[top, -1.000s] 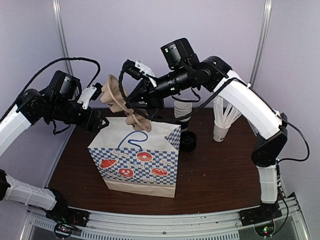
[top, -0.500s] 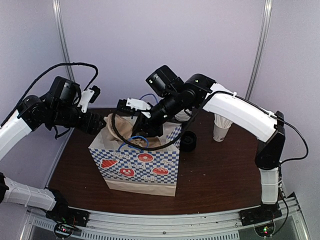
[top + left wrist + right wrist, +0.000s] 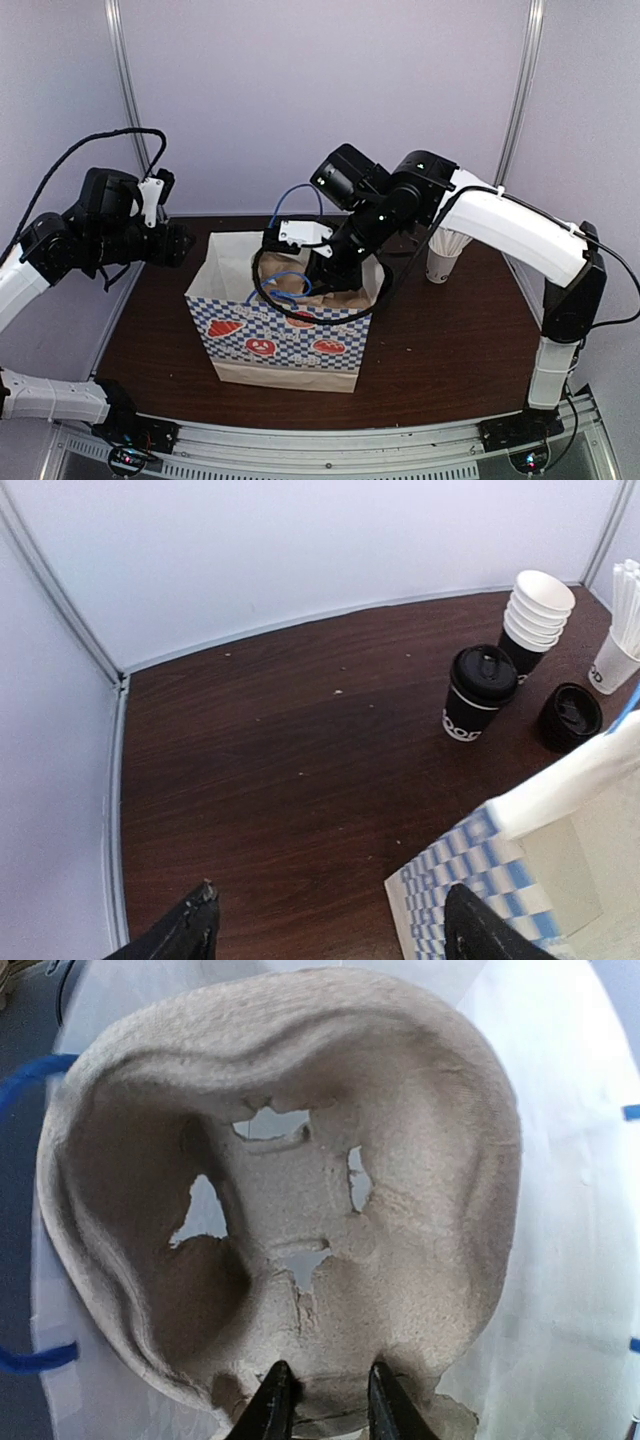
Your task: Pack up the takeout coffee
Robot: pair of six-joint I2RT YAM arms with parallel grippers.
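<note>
Dark wood table (image 3: pixel 260 750), lilac walls (image 3: pixel 300 90) (takeout coffee (image 3: pixel 480 692) near bag (image 3: pixel 290 335)).

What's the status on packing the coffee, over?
Right gripper shut on brown moulded-pulp cup carrier, inside blue-checked paper bag. Left gripper open, empty. Black lidded paper coffee cup on table, untouched. Carrier fills bag mouth.

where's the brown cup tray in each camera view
Top external: cup tray down inside the checked paper bag, mid-table.
Left wrist: not in it; only the bag's corner, lower right.
Right wrist: fills the picture, right gripper pinching its bottom edge.
Shared landmark: the bag, seen in all three.
</note>
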